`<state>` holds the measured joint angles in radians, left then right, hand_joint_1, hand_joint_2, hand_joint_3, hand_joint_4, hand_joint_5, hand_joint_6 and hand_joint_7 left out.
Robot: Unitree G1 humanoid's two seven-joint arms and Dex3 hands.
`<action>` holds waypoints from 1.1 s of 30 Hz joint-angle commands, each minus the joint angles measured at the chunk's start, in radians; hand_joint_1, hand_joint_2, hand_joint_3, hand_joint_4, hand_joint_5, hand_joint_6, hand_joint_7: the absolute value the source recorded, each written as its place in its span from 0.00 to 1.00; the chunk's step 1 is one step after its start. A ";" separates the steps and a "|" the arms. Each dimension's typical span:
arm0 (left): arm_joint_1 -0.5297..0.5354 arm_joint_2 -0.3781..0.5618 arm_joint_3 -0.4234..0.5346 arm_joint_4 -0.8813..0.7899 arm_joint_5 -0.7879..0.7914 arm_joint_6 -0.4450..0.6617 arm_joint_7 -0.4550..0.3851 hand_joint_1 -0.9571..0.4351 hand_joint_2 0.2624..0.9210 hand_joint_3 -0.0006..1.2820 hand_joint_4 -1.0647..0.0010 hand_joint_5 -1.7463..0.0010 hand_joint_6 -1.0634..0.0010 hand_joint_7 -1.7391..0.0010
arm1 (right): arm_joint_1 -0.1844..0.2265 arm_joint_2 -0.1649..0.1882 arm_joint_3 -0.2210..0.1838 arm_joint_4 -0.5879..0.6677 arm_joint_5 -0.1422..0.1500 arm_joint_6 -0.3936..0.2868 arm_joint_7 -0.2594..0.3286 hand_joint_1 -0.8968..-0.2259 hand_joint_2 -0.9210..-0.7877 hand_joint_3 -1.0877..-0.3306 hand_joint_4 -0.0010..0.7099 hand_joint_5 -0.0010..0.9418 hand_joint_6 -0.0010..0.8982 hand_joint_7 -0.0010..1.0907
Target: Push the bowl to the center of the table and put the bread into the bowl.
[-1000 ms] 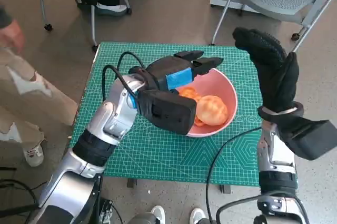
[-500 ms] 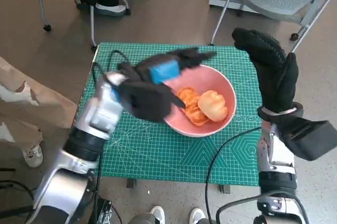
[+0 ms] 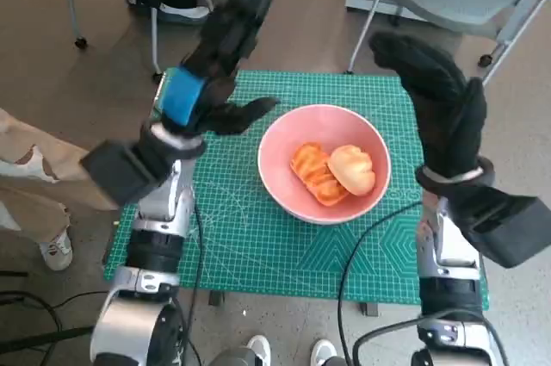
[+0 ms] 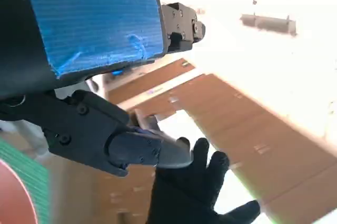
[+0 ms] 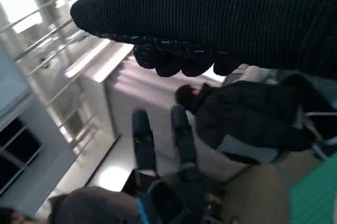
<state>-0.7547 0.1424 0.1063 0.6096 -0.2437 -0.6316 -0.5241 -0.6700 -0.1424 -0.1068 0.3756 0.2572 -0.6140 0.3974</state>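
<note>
While a second ago it hung low over the left rim of the bowl (image 3: 324, 162), the left hand (image 3: 215, 65) is now lifted clear and swung away to that hand's outer side, raised high above the worktop (image 3: 250, 237) edge with its fingers spread and nothing in them. Below and to the inner side of it, the bowl sits near the middle of the green worktop, with the bread (image 3: 353, 170) lying inside it next to an orange ribbed piece (image 3: 312, 173). The right hand (image 3: 435, 103) stands upright off to the bowl's right side, apart from it, fingers extended and holding nothing, much as it was. Bread in, bowl central, both hands off: I judge the task essentially complete, with only the arms left to retire
</note>
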 commanded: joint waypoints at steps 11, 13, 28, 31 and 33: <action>0.044 -0.030 0.050 0.003 -0.072 -0.068 -0.012 0.12 1.00 0.36 1.00 1.00 0.93 0.99 | -0.047 -0.004 0.007 0.112 -0.015 -0.053 0.035 0.29 0.00 0.36 0.24 0.00 0.03 0.44; 0.050 -0.033 0.050 0.000 -0.074 -0.067 -0.012 0.13 1.00 0.36 1.00 1.00 0.92 0.99 | -0.045 -0.003 0.010 0.109 -0.017 -0.050 0.034 0.29 0.00 0.36 0.24 0.00 0.03 0.44; 0.098 -0.050 0.044 -0.067 -0.109 -0.037 -0.024 0.14 1.00 0.38 1.00 1.00 0.91 0.99 | -0.033 -0.007 0.014 0.089 -0.015 -0.030 0.032 0.29 0.00 0.36 0.24 0.00 0.03 0.44; 0.105 -0.055 0.043 -0.077 -0.117 -0.032 -0.028 0.14 1.00 0.38 1.00 1.00 0.91 0.99 | -0.030 -0.008 0.015 0.084 -0.017 -0.027 0.030 0.29 0.00 0.36 0.24 0.00 0.03 0.44; 0.109 -0.057 0.041 -0.084 -0.122 -0.029 -0.032 0.13 1.00 0.38 1.00 1.00 0.91 0.99 | -0.028 -0.008 0.015 0.082 -0.018 -0.026 0.029 0.28 0.00 0.36 0.24 0.00 0.03 0.44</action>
<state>-0.6590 0.0948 0.1500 0.5524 -0.3548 -0.6695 -0.5491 -0.7230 -0.1482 -0.0976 0.4601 0.2488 -0.6555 0.4212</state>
